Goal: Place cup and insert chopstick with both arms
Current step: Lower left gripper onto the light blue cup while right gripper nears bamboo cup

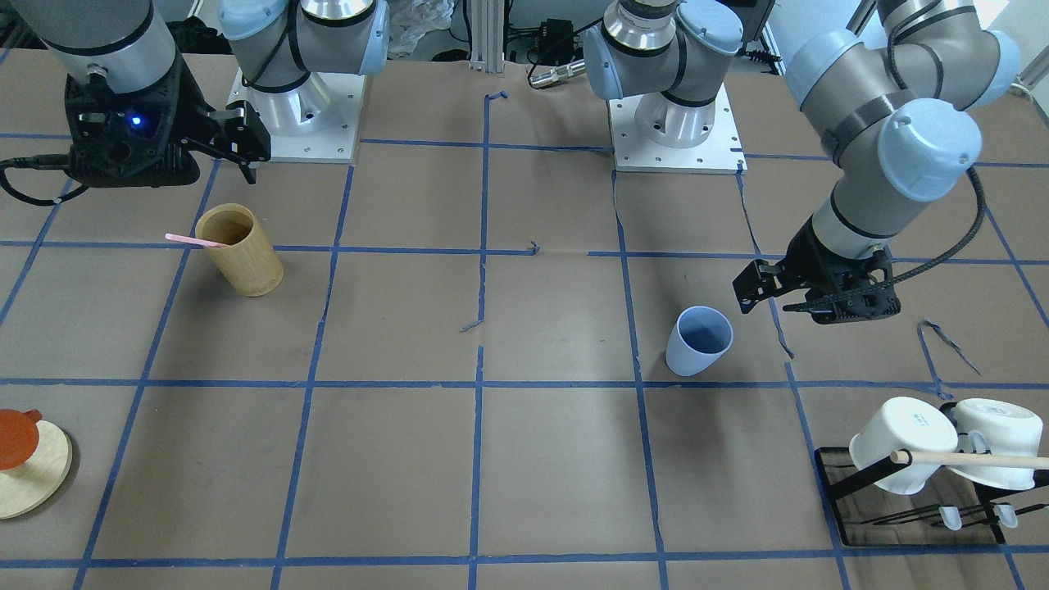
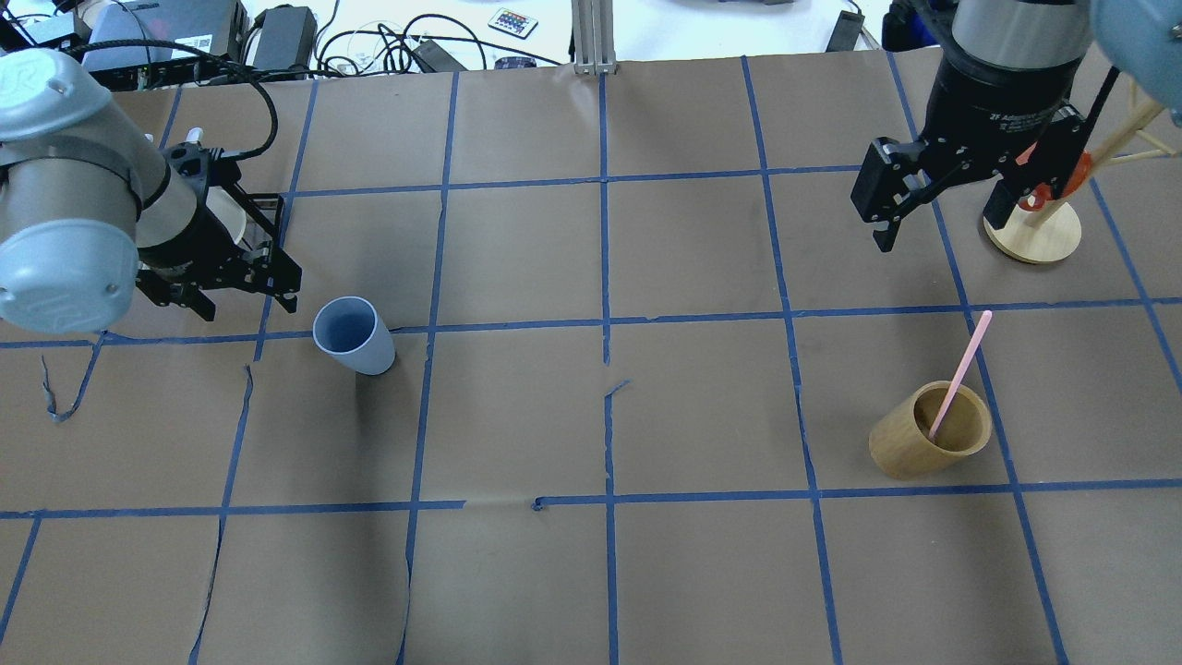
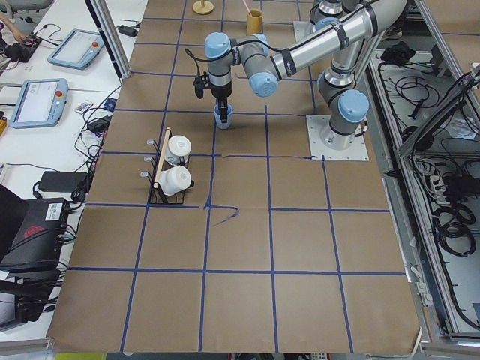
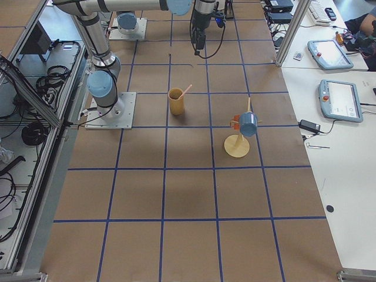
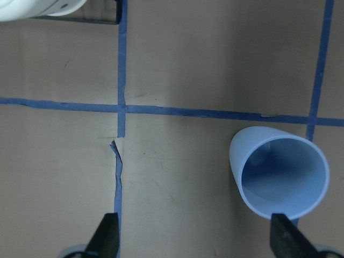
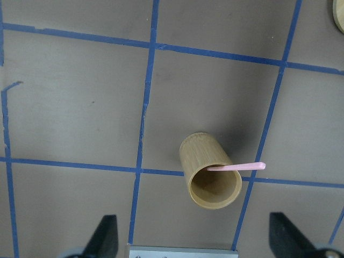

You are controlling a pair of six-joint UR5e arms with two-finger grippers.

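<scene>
The light blue cup [image 2: 355, 334] stands upright on the table, also in the front view [image 1: 698, 340] and the left wrist view [image 5: 279, 177]. My left gripper [image 2: 249, 303] is open and empty well above and to one side of the cup, which sits off one fingertip [image 5: 285, 236], not between the jaws. The pink chopstick [image 2: 960, 374] leans in a tan bamboo cylinder [image 2: 928, 432], also in the right wrist view [image 6: 236, 167]. My right gripper [image 2: 937, 222] hovers open and empty, high above and beyond the cylinder.
A black rack with white mugs and a wooden rod [image 1: 926, 459] stands near the left arm's side. A round wooden stand [image 2: 1032, 231] with an orange piece sits under the right arm. Blue tape lines grid the brown table paper [image 2: 600, 416].
</scene>
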